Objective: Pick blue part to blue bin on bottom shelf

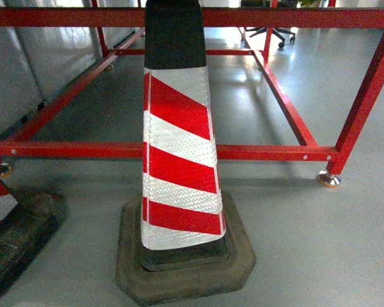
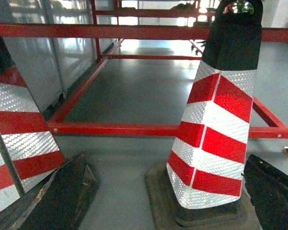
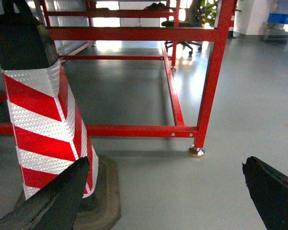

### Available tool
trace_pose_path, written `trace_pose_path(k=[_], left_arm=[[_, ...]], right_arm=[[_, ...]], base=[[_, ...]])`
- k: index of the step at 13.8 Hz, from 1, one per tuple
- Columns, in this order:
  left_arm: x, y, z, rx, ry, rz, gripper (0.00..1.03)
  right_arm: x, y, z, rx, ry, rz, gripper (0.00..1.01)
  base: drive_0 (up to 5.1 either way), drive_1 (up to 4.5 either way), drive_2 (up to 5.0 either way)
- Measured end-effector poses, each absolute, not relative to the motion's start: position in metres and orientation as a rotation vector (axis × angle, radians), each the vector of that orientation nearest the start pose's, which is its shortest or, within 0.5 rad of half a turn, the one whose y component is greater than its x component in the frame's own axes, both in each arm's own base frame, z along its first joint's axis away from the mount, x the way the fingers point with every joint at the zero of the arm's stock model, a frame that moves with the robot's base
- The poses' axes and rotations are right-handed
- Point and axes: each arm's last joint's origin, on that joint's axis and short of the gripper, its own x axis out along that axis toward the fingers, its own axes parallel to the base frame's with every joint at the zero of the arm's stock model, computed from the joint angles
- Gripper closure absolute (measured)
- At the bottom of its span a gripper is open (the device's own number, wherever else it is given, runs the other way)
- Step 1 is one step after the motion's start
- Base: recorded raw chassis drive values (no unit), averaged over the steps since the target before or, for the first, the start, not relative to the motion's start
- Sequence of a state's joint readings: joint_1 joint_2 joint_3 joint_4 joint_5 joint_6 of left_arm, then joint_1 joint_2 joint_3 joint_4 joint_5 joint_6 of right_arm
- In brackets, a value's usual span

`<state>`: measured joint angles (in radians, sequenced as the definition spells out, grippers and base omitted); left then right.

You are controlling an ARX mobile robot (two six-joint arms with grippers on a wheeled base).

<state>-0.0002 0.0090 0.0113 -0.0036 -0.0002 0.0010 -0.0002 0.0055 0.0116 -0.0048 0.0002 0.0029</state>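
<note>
The blue part, the blue bin and the bottom shelf are out of view in every frame. My left gripper (image 2: 165, 160) is open, its black fingers (image 2: 62, 191) spread at the lower corners of the left wrist view, with only floor and a nearby cone between them. My right gripper (image 3: 166, 163) is also open over bare grey floor, nothing between its fingers (image 3: 271, 191). Neither gripper shows in the head view.
A red-and-white traffic cone (image 1: 179, 160) on a dark rubber base stands right in front. A second cone (image 1: 0, 204) is at the left edge. Behind them runs a red steel frame (image 1: 256, 152) with a footed leg (image 1: 329, 179). A small blue shape (image 3: 282, 18) far off is too small to identify.
</note>
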Motion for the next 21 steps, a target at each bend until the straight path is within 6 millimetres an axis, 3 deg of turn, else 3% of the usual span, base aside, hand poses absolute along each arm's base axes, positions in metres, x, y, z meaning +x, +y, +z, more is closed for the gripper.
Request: trace_pose_path(k=[21], left_arm=[[0.0976,0.0,0.1662,0.001,0.003,0.0,0.05]], right_arm=[[0.0973,0.0,0.1664,0.003,0.0,0.0,0.03]], base=[[0.0,0.0,0.0]])
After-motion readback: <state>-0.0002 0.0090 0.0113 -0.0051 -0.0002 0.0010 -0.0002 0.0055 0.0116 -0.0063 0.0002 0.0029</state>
